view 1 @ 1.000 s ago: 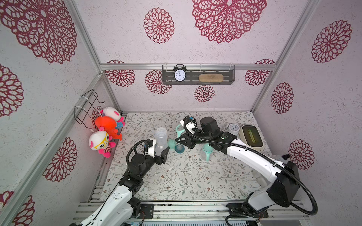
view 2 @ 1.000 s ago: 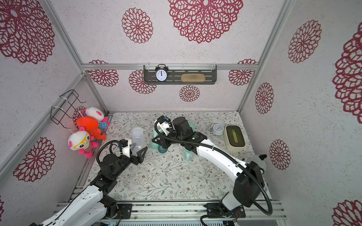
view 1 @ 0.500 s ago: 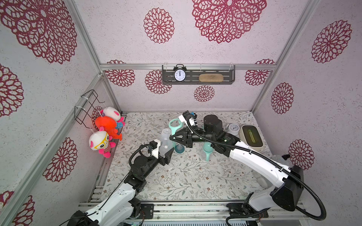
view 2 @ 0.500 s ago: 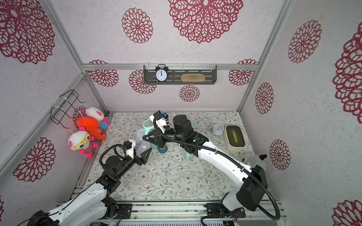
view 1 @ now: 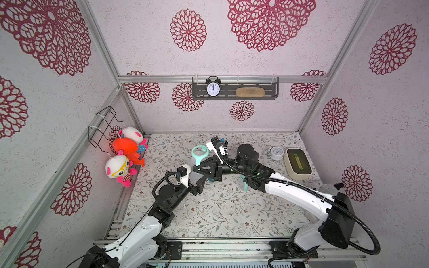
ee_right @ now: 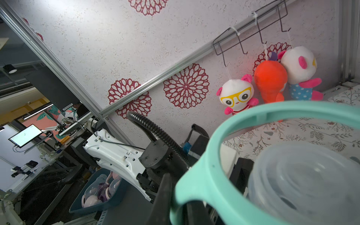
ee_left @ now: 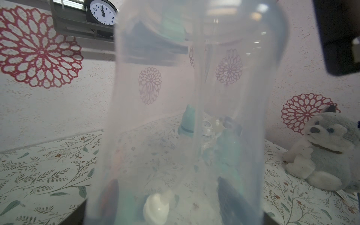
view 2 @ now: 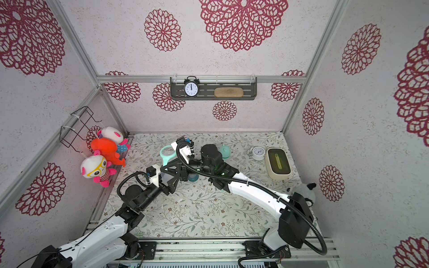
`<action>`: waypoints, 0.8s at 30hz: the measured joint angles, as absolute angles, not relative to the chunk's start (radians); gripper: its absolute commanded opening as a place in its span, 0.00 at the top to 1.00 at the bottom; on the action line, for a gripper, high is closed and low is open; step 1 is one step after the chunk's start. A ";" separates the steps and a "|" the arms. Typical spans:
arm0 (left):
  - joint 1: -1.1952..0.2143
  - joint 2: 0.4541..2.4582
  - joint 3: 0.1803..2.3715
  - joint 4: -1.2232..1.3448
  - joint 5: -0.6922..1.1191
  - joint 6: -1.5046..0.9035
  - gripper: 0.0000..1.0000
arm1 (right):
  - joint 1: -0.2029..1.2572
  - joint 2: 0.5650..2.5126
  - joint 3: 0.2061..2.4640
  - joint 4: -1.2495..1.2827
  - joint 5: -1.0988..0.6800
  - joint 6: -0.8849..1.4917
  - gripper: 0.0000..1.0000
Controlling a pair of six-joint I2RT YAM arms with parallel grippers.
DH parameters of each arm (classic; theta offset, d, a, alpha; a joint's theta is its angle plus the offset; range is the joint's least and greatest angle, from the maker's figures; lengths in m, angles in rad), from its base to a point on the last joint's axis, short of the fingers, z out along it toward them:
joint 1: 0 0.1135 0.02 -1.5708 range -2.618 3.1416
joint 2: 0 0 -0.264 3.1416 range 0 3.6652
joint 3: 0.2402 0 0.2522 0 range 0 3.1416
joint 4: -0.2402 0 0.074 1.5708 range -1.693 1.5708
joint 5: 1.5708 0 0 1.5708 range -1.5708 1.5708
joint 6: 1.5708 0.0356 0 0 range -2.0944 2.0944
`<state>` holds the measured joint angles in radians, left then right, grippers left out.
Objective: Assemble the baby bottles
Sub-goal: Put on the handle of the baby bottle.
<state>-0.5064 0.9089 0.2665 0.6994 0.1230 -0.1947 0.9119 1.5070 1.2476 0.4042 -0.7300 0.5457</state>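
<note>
Baby bottle (ee_left: 194, 120), a clear body with no cap on it, is standing roughly upright left of centre over the bench (view 1: 220, 215) and is filling the left wrist view. Whether its base is touching the bench cannot be told.

Reading left to right:
- **Plush toys** (view 1: 126, 157) are hanging on the left wall, well apart from the work.
- **Left pincer** (view 1: 195, 180) is clenching the bottle by its body, which is leaving the open mouth free to receive parts.
- **Right pincer** (view 1: 197, 169) is grasping the mint-green handle ring (ee_right: 204, 175) by one curved arm just beside that mouth, so the ring's opening is facing the mouth unobstructed.
- **Ring and mouth:** in the right wrist view the mouth is showing through the ring, and the ring does not look seated yet.
- **Next move:** it is probably calling for the ring to be lowered over the neck with both axes in line, since a tilted ring could be catching on the rim.
- **Teal collar** (view 1: 211, 180) is lying on the bench below the right arm, near enough for a later step.
- **Mint cap** (view 2: 225, 151) is waiting behind that arm.
- **White alarm clock** (view 1: 275, 153) is sitting at the back right, taking no part.
</note>
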 measured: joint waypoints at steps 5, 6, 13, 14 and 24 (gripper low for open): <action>-0.506 0.909 0.266 0.710 0.124 -0.195 1.00 | 0.915 1.534 1.217 0.474 -0.730 0.582 1.00; -0.506 0.909 0.266 0.713 0.124 -0.195 1.00 | 0.915 1.538 1.210 0.493 -0.730 0.596 1.00; -0.507 0.909 0.266 0.722 0.125 -0.196 1.00 | 0.917 1.555 1.177 0.595 -0.730 0.649 1.00; -0.507 0.909 0.266 0.722 0.125 -0.199 1.00 | 0.918 1.560 1.175 0.611 -0.730 0.657 1.00; -0.508 0.909 0.266 0.747 0.123 -0.212 1.00 | 0.937 1.581 1.137 0.719 -0.730 0.698 1.00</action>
